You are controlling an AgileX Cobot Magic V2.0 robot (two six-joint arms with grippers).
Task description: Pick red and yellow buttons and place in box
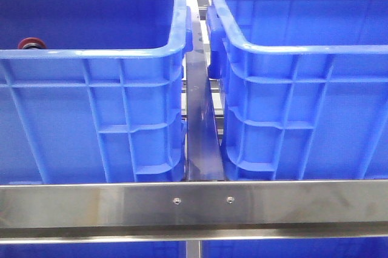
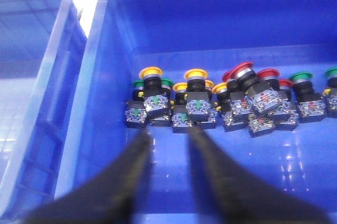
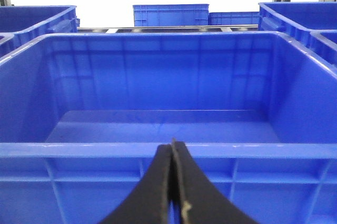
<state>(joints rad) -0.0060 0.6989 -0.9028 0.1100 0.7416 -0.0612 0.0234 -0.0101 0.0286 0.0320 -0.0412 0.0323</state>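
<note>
We are holding our left gripper (image 2: 167, 134) above the floor of the left crate (image 2: 105, 77), its jaws parted a little and gripping nothing, pointing at a row of push buttons; our right gripper (image 3: 172, 148) is hanging just short of the near wall of the right crate (image 3: 168, 150), its jaws pressed together with nothing between them. The buttons are lying in a loose line across the left crate's floor, some leaning on one another; the yellow buttons (image 2: 196, 74) are sitting nearest our open fingers, the red buttons (image 2: 239, 70) are bunching just beyond them to one side, and the green buttons (image 2: 300, 77) are sitting among and past them, which we are judging to be ones to leave. In the front view only one red cap (image 1: 30, 43) is peeking over the left crate's near rim. We are judging these pieces to be light, rigid and hard plastic, with smooth domed caps that may slip and clear contact blocks that look more delicate; we are thinking the dark squarish body below the cap is the safest place to pinch, across its flat sides. The right crate is showing a bare floor in the right wrist view, so we are taking it as the box to fill; a steel rail (image 1: 194, 203) is crossing in front of both crates.
</note>
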